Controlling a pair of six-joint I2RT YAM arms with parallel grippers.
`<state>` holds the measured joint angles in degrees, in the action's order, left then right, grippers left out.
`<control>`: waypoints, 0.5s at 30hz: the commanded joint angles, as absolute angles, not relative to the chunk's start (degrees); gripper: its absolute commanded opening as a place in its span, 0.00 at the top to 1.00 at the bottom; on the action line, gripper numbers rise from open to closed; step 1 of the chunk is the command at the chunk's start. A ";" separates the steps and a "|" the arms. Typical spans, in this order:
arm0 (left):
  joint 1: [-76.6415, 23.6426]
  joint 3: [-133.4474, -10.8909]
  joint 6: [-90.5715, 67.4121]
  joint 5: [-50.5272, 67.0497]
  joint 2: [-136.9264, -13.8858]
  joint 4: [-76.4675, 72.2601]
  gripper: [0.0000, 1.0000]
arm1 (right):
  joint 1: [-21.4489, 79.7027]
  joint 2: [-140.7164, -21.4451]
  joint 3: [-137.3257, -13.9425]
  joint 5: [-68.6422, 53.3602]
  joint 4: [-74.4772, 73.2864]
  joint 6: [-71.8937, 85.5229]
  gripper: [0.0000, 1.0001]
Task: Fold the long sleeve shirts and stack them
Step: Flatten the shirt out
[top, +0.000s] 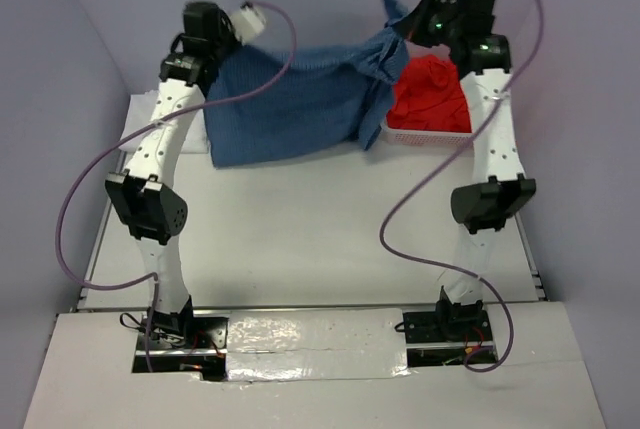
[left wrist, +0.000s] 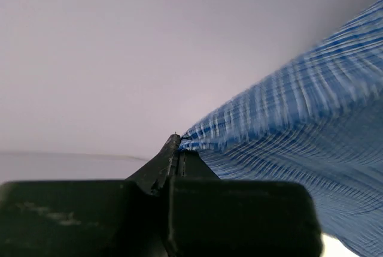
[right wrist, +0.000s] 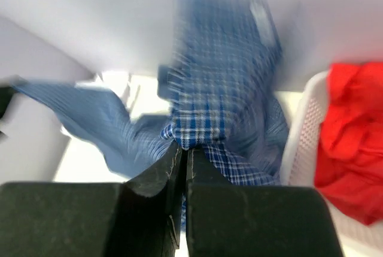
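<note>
The work surface is a white table [top: 300,239] closed in by plain pale lilac walls [top: 70,39] on the left, the far side and the right, with a lighter board [top: 320,369] along the near edge where the arm bases are bolted. There are two arms, two purple cables [top: 75,199], one blue checked shirt [top: 300,99], one red shirt [top: 430,94] and one white mesh basket [top: 425,136]. The red shirt lies bunched inside the basket at the far right of the table. The blue checked shirt hangs at the far side, stretched between both arms, its lower edge drooping toward the table near the left arm and its right end just beside the basket. The left gripper [left wrist: 178,148] is clenched on one corner of the shirt, and the cloth fans away from its tips to the right in the left wrist view. The right gripper [right wrist: 184,149] is clamped on another bunch of the same shirt, which rises above its tips and trails off to the left, with the basket and red shirt just to its right.
</note>
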<state>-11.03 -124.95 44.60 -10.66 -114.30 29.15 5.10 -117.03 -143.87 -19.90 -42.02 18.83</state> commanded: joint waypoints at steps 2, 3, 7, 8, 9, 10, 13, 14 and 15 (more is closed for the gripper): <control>-10.02 -134.06 43.50 -13.71 -111.90 19.53 1.00 | 2.55 -97.15 -127.19 -21.45 -24.90 23.38 1.00; -9.93 -131.34 44.98 -13.54 -108.75 17.60 1.00 | 2.55 -94.94 -124.22 -21.01 -23.22 22.86 1.00; -9.84 -121.39 48.68 -12.30 -103.28 20.71 1.00 | 2.55 -88.70 -118.14 -19.51 -29.24 19.79 1.00; -9.76 -117.03 49.65 -12.30 -102.31 21.96 1.00 | 2.64 -87.64 -113.77 -20.21 -30.05 19.43 1.00; -9.67 -114.11 51.83 -12.39 -99.69 23.02 1.00 | 2.64 -86.41 -110.77 -20.56 -30.58 19.34 1.00; -9.58 -107.99 52.90 -12.48 -98.10 23.98 1.00 | 2.81 -83.09 -107.09 -20.91 -30.67 19.07 1.00; -9.41 -96.91 54.84 -10.47 -92.30 32.56 1.00 | 4.13 -75.43 -86.48 -19.96 -29.97 19.25 1.00; -9.49 -94.16 55.02 -9.76 -89.67 34.70 1.00 | 4.48 -73.32 -82.05 -19.52 -29.71 19.86 1.00; -9.41 -90.65 55.19 -9.06 -88.34 36.28 1.00 | 5.18 -71.39 -78.00 -19.08 -29.36 20.47 1.00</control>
